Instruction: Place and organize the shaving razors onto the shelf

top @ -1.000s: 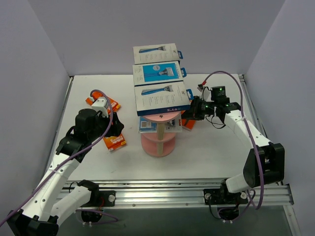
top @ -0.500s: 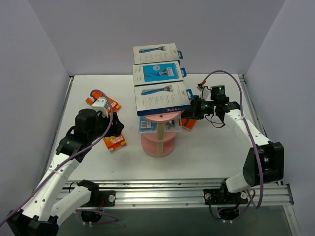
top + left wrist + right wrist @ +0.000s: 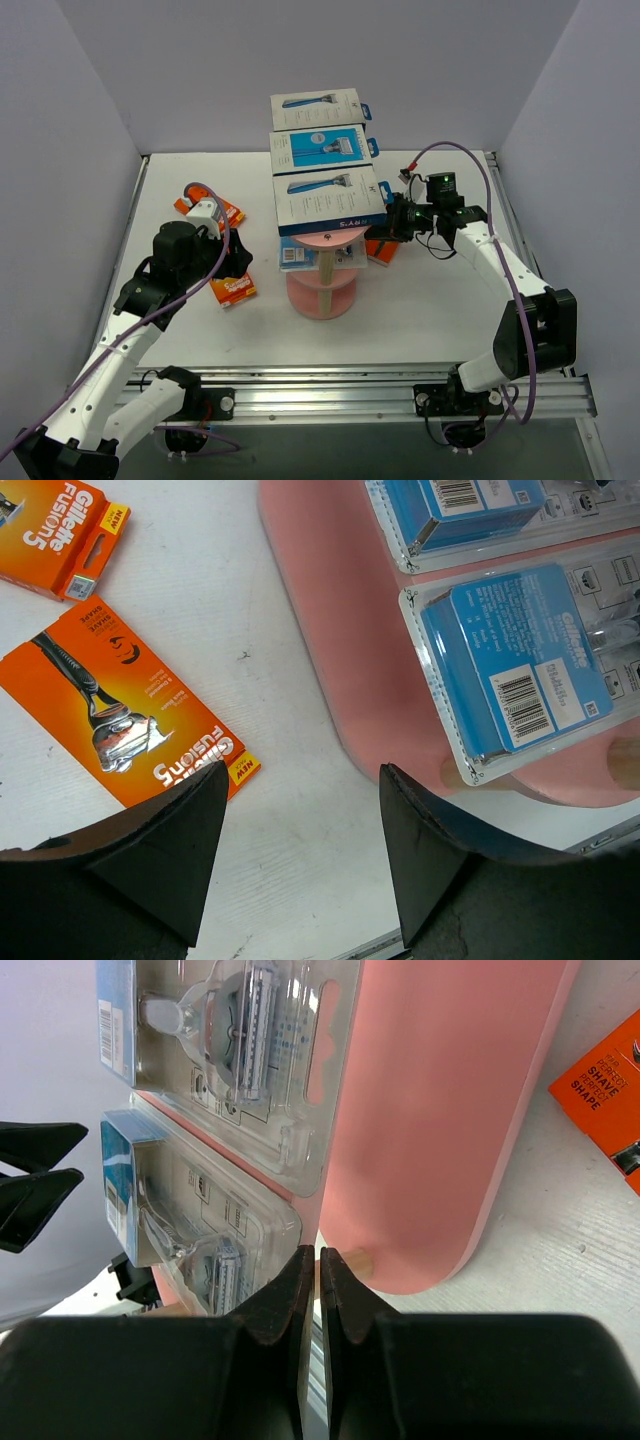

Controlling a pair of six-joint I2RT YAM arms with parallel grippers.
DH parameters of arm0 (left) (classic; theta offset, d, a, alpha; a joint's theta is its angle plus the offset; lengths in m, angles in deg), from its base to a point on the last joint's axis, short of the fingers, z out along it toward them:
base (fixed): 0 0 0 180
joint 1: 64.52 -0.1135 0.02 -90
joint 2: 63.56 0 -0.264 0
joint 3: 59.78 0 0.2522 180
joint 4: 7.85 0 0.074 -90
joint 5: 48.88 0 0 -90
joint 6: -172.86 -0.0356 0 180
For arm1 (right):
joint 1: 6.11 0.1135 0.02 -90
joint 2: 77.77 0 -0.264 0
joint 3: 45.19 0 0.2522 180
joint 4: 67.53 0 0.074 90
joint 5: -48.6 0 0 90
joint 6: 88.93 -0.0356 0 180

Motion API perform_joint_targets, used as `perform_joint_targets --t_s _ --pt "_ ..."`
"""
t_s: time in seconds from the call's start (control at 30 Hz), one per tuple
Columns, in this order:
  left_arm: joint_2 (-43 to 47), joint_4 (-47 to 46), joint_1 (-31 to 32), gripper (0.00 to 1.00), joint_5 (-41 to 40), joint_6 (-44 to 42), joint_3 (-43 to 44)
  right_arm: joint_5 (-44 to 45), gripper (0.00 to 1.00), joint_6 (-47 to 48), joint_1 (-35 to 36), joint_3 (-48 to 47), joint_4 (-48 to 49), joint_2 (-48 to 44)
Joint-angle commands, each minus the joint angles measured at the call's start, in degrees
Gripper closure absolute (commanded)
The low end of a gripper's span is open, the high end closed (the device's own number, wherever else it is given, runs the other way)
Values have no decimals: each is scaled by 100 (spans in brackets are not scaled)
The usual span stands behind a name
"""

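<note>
Beside the shelf [image 3: 318, 300], on its right, my right claw [image 3: 318, 1258] is pinched closed with nothing visible between its tips. It sits near the clear blister packs [image 3: 240, 1080] on a pink tier, probably to nudge them straight. My left claw [image 3: 300, 780] hangs spread wide above an orange razor card [image 3: 130, 705] on the counter [image 3: 200, 580], aimed beside it. Three boxes [image 3: 328, 200] hide most of the top tier. Whether my right tips touch a pack, I cannot tell.

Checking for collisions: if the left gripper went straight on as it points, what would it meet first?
The left gripper would probably meet bare white tabletop first, between the orange Gillette razor card and the pink plastic shelf; depth is unclear.
</note>
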Motion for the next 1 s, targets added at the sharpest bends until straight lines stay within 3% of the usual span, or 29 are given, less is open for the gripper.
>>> perform_joint_targets --t_s 0.0,0.33,0.43,0.57,0.77,0.97 --pt "14 -132 -34 29 67 -36 11 4 97 66 31 -198 -9 -31" --pt "14 -106 -34 29 -29 -36 20 206 93 329 -671 -48 -404 -391" --pt "5 -97 -34 29 -73 -36 20 391 87 540 -970 57 -615 -523" --pt "-12 -71 -25 29 -135 -36 37 925 71 532 -1085 303 -615 -681" --pt "-21 17 -34 26 -381 -28 55 1340 60 41 -1294 890 -98 -971" --pt "-47 61 -25 18 -697 16 64 1446 57 -531 -1559 1902 983 -1086"
